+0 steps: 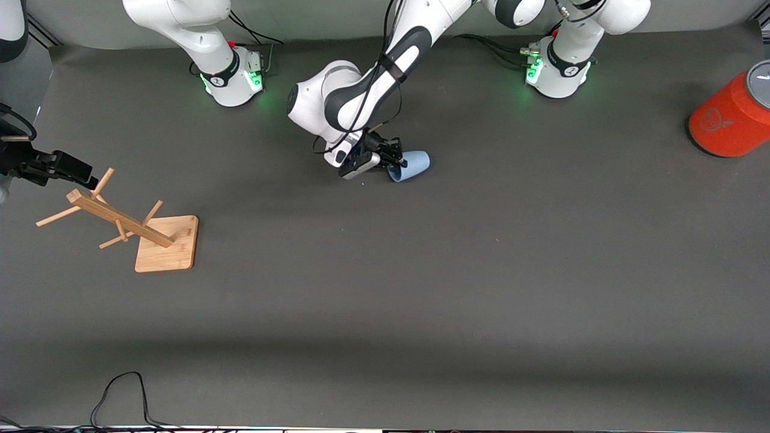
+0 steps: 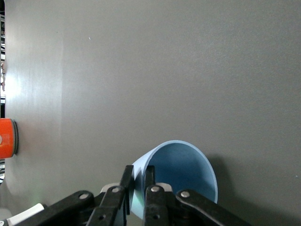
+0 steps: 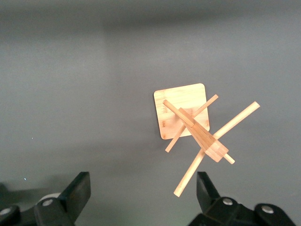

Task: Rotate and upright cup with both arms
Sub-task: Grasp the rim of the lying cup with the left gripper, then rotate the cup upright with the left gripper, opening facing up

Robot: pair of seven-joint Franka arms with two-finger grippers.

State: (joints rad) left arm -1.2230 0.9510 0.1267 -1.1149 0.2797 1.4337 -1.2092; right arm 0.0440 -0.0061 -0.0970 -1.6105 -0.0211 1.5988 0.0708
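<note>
Left wrist view shows your left gripper (image 2: 139,188) pinched narrow on the rim of the cup (image 2: 181,172), lying sideways just ahead of the fingers, while the right gripper (image 3: 143,195) waits wide open above the wooden rack (image 3: 195,127); next, I'd judge, tip it upright.

The left arm (image 1: 385,66) reaches from its base down toward mid-table, wrist bent low, and the left gripper (image 1: 394,157) has its fingers (image 2: 149,188) drawn close together, pinching a thin wall. The right arm waits high at its end of the table; the right gripper (image 3: 143,188) hangs with fingers spread wide, apparently pointing straight down.
</note>
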